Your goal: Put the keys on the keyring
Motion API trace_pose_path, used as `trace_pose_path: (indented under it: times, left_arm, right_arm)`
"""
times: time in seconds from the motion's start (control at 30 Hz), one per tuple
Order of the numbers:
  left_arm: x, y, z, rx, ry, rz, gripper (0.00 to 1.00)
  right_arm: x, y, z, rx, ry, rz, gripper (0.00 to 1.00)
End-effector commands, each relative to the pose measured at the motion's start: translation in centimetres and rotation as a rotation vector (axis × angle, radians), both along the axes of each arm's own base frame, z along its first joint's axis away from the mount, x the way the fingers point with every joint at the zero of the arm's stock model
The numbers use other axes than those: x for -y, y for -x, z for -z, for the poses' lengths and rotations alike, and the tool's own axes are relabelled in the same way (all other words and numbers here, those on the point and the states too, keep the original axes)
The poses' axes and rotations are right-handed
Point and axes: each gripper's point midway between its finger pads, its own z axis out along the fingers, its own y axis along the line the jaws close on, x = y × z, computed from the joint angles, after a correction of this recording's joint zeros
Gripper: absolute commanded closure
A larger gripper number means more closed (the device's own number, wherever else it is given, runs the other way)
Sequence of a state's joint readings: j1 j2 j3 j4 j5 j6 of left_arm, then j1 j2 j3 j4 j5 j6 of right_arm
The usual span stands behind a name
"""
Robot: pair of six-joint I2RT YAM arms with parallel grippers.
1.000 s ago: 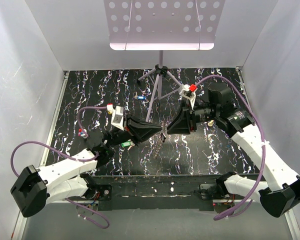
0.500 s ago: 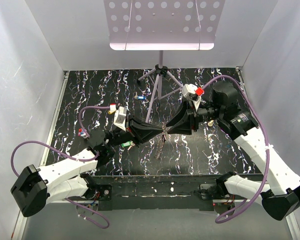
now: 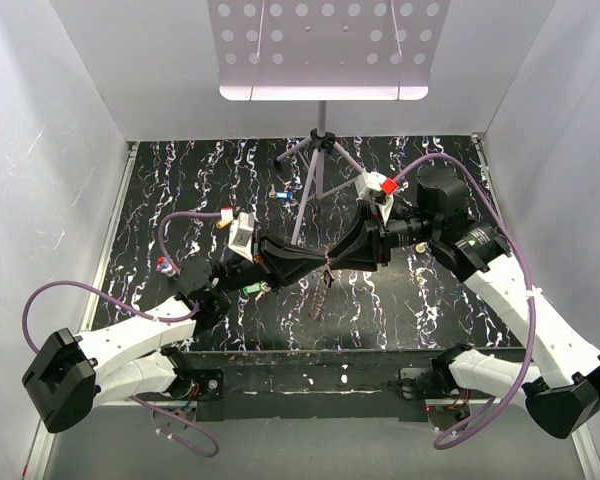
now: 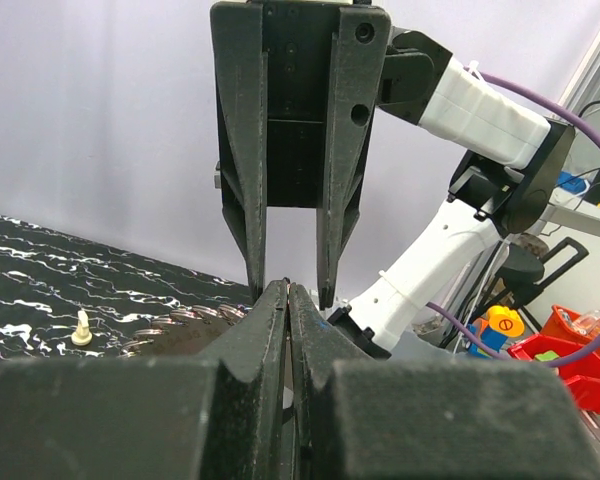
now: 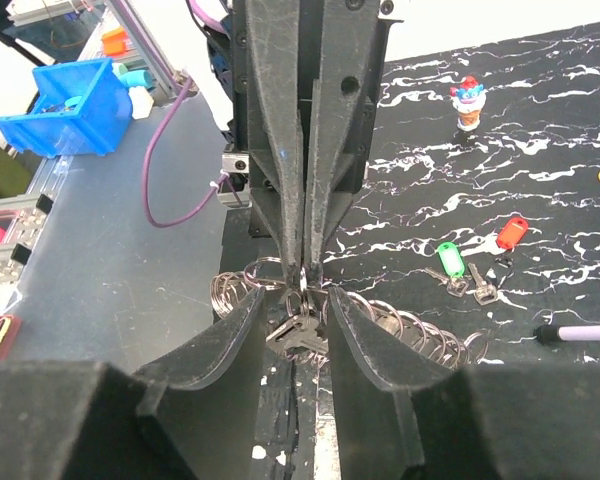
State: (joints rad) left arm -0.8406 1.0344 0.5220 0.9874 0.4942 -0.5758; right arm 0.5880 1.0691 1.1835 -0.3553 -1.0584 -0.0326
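Left fingers [image 5: 280, 150] pressed together, toothed silvery-grey metal keyring [image 4: 180, 330] pinched; right fingers [image 5: 220, 345] spread, small silver key [image 5: 298, 335] straddled.

Left arm [image 3: 130, 345], right arm [image 3: 520, 300] stretched inward, meeting tip to tip. Left gripper [image 4: 287, 292] pinched tight. Right gripper [image 5: 298, 303] fingers apart, flanking left fingertips.

Surface [image 3: 430, 300]: black, white marble veining. Tripod stand [image 3: 320, 160] feet near far edge; blue-headed key [image 3: 283, 195] just left of it. Green-headed key [image 5: 450, 262] and red-headed key [image 5: 510, 233] lie close together (heads apart). Small figurine [image 5: 467, 100] stands upright beyond them. Purple pen [image 5: 580, 333] lies flat.
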Motion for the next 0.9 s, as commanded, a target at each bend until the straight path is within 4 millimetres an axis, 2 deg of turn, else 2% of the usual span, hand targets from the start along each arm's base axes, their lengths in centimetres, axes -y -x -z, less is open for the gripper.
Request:
trace_pose_path:
  times: [0.0,0.1,0.17,0.2,0.23,0.37,0.47,0.57,0.6,0.7,0.8,0.87]
  left_arm:
    - [-0.8,0.1,-3.0,0.060,0.071,-0.027,1.00]
    - [-0.8,0.1,-3.0,0.059,0.074,-0.031,1.00]
    - [-0.9,0.0,-3.0,0.056,0.076,-0.034,1.00]
    - [-0.9,0.0,-3.1,0.056,0.078,-0.035,1.00]
    - [-0.8,-0.1,-3.0,0.050,0.076,-0.038,1.00]
    - [-1.0,-0.2,-2.8,0.032,0.065,-0.048,1.00]
    - [-1.2,0.3,-1.6,0.042,-0.039,-0.026,0.67]
    - [-1.2,1.7,0.1,0.092,-0.266,0.044,0.42]
    - [-1.2,1.8,0.7,0.124,-0.340,0.057,0.37]
    - [-1.2,1.7,2.9,0.146,-0.537,0.106,0.31]
    - [-0.5,0.9,3.5,0.185,-0.605,0.117,0.32]
    - [0.1,0.3,3.2,0.219,-0.611,0.111,0.34]
  right_arm:
    - [-0.3,-0.3,-0.1,0.023,-0.007,0.013,0.63]
    - [-0.4,-0.2,0.0,0.022,-0.005,0.010,0.68]
    - [-0.4,0.0,-0.2,0.029,-0.010,0.000,0.81]
    - [-0.4,0.0,-0.2,0.030,-0.011,-0.003,0.95]
    - [-0.4,0.0,-0.3,0.032,-0.011,-0.003,0.99]
    - [0.0,0.1,-0.1,0.058,0.013,0.001,0.99]
    - [1.1,0.9,0.5,0.133,0.066,-0.032,0.99]
    - [2.7,1.7,2.0,0.309,0.154,-0.102,0.99]
    - [3.4,2.1,2.7,0.335,0.206,-0.125,0.99]
    - [4.9,2.1,4.1,0.383,0.328,-0.161,0.99]
    - [5.5,1.5,4.6,0.398,0.399,-0.167,0.99]
    - [5.6,0.9,4.8,0.400,0.431,-0.158,0.99]
